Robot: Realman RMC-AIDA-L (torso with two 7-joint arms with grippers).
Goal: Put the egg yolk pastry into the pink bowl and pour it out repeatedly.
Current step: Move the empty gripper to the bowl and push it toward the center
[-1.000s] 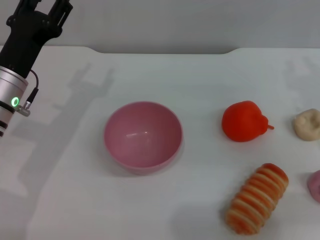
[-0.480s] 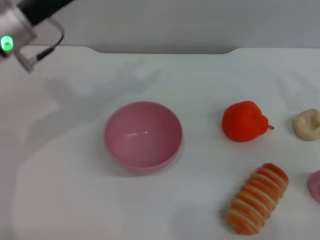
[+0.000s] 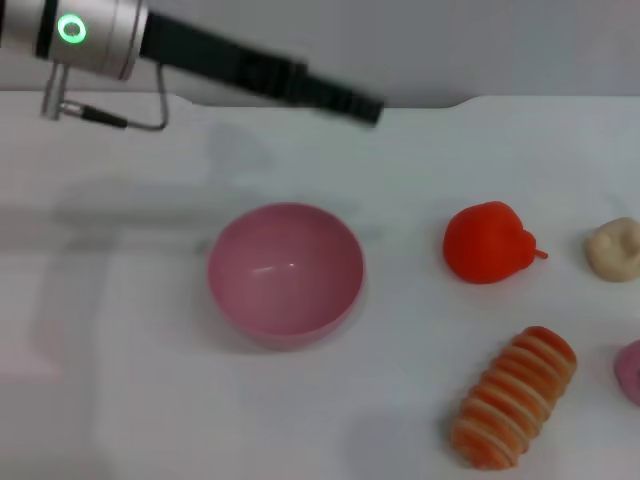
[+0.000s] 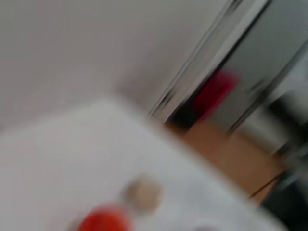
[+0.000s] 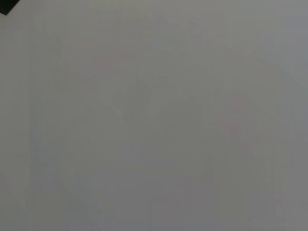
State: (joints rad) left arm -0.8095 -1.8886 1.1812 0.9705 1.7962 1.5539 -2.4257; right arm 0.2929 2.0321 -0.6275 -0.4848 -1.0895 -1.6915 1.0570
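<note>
Head view: left end effector (image 3: 350, 102) has been swung across to 12 o'clock above the empty bowl (image 3: 286, 272), opening can't be told; pastry (image 3: 613, 249) is left untouched at 4 o'clock on the desk (image 3: 130, 400), so pickup is still pending.

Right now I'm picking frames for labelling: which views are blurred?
Head view: the left arm is smeared, but the pink bowl and pastry stay sharp. Left wrist view: everything is smeared. Right wrist view: featureless grey.
</note>
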